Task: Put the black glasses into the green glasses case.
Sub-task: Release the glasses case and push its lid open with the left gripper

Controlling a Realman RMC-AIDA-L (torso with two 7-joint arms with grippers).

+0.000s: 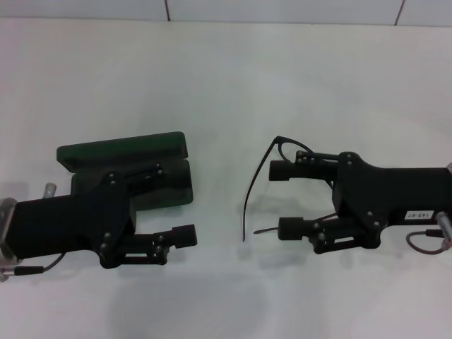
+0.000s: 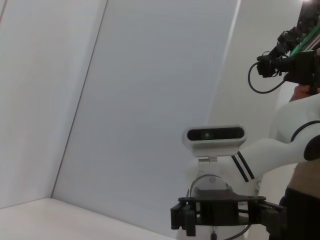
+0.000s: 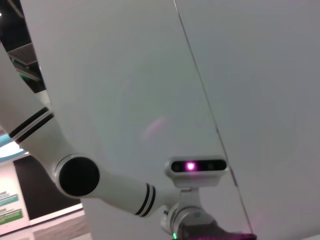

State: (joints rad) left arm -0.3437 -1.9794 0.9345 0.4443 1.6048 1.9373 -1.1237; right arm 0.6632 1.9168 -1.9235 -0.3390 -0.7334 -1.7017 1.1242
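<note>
Pickup step, by judgement: glasses (image 1: pixel 272 169) on table (image 1: pixel 226 78) well below spread fingers of right gripper (image 1: pixel 288 199), case (image 1: pixel 127 166) open under spread-fingered left gripper (image 1: pixel 185 205); next, move left gripper to case.

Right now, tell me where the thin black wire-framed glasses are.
In the head view the thin black wire-framed glasses lie on the white table, right of centre, beneath the right gripper's open fingertips, apart from the dark green case.
</note>
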